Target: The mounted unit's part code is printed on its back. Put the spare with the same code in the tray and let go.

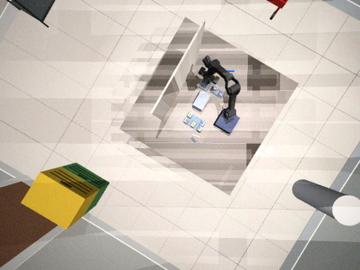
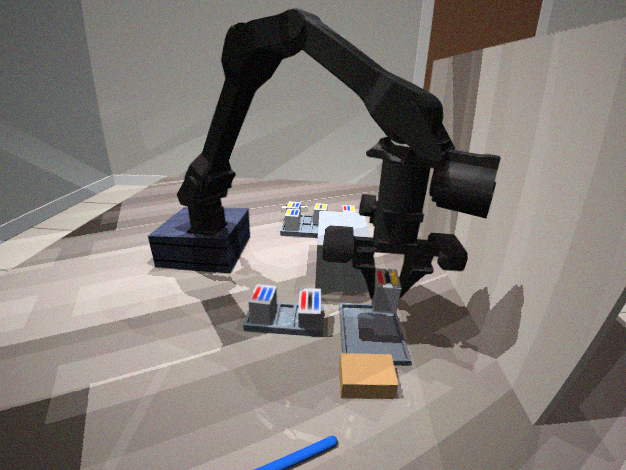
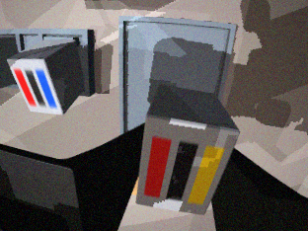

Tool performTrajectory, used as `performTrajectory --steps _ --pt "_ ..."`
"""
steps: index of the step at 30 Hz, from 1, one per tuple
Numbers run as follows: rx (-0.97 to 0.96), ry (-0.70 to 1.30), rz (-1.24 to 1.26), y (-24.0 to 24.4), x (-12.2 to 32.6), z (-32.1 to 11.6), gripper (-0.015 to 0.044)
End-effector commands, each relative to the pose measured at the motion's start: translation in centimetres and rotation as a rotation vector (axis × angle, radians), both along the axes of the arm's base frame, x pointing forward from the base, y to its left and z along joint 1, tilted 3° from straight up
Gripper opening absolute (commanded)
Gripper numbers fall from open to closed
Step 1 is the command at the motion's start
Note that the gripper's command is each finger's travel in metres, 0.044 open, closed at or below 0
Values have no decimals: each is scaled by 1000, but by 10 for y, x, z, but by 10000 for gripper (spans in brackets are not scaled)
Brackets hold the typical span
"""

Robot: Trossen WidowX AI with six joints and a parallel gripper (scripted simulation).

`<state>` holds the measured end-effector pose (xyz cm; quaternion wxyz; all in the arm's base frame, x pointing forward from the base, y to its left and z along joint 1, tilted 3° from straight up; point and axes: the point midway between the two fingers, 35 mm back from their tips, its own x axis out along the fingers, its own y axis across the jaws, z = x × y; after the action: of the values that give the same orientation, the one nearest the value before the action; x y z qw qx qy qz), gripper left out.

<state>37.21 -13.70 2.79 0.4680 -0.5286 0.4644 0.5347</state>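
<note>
Evidently placing is in hand: the claw (image 1: 207, 82) (image 2: 386, 293) (image 3: 178, 135), partly closed, grips the red-black-yellow spare (image 2: 387, 290) (image 3: 185, 163) above the tray (image 2: 353, 344) (image 3: 123, 74) (image 1: 200, 86). Next, centre it (the rim could catch), lower, then let go; whether its code matches I cannot tell.

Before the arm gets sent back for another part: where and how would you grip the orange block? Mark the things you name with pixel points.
Grip the orange block (image 2: 368, 373) across two opposite side faces, probably the shorter span, coming straight down from above. It is a plain low box lying flat, its top uncovered, with upright parallel sides. Its far side sits close to the tray (image 2: 405, 362), so I'd keep fingers out of there. The hand (image 1: 208, 82) (image 2: 386, 295) (image 3: 178, 135) needs emptying first.
</note>
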Motion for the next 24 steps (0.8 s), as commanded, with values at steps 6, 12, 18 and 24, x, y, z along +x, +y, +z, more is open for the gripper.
performTrajectory --steps 6,12,18,24 --pt "-2 5 5 0 -2 -10 0" --pt "-2 5 5 0 -3 -16 0" --pt "-2 5 5 1 -4 -22 0" --pt "-2 6 5 1 -4 -27 0"
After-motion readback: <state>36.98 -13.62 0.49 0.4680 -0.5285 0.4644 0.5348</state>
